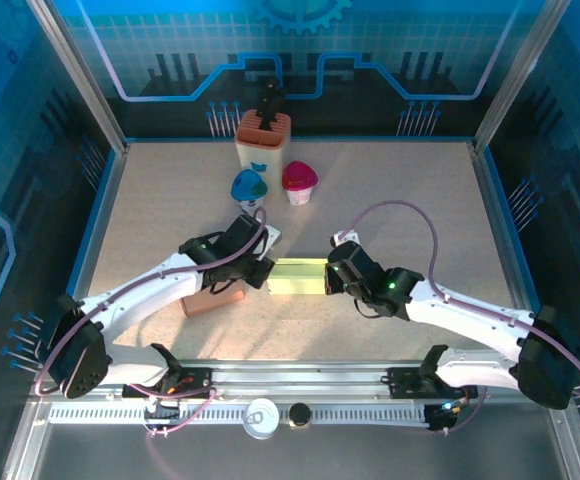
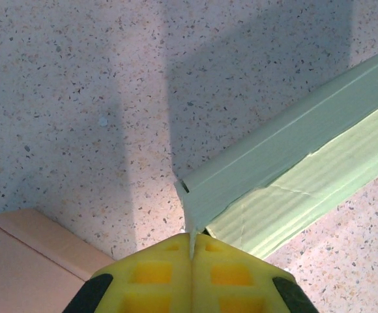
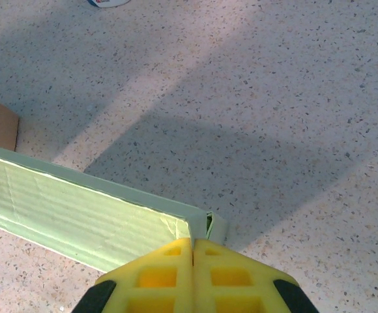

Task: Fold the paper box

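From above, the paper box (image 1: 298,277) is lying near the table's (image 1: 420,200) middle, between the left gripper (image 1: 262,272) and the right gripper (image 1: 332,280). In the left wrist view, the left gripper (image 2: 191,251) is pressing together, pinching the box's thin end flap. In the right wrist view, the right gripper (image 3: 193,248) is pinching the opposite end wall.

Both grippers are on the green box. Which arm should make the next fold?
Probably left: the left gripper pinches a thin upright edge at an end corner of the green box, ready to swing. The right gripper clamps the opposite end, a good anchor.
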You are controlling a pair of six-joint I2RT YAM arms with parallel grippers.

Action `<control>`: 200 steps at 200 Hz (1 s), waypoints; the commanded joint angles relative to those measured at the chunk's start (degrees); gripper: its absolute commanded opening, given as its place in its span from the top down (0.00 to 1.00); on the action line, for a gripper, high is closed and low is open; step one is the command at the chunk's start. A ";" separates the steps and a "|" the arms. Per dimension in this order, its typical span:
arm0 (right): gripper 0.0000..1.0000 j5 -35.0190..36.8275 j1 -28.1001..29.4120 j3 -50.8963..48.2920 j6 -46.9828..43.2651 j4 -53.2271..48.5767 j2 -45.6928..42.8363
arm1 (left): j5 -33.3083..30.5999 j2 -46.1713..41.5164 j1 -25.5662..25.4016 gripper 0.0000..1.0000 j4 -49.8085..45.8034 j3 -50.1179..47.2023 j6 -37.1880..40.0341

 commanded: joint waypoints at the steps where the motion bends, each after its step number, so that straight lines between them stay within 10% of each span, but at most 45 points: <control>1: 1.00 0.45 0.72 2.10 1.32 -0.51 0.77 | 2.03 1.13 -0.91 0.98 0.44 2.27 -5.20; 200: 1.00 3.87 3.47 4.56 5.92 -2.28 3.14 | -0.09 1.40 -2.76 0.95 1.49 2.41 -24.01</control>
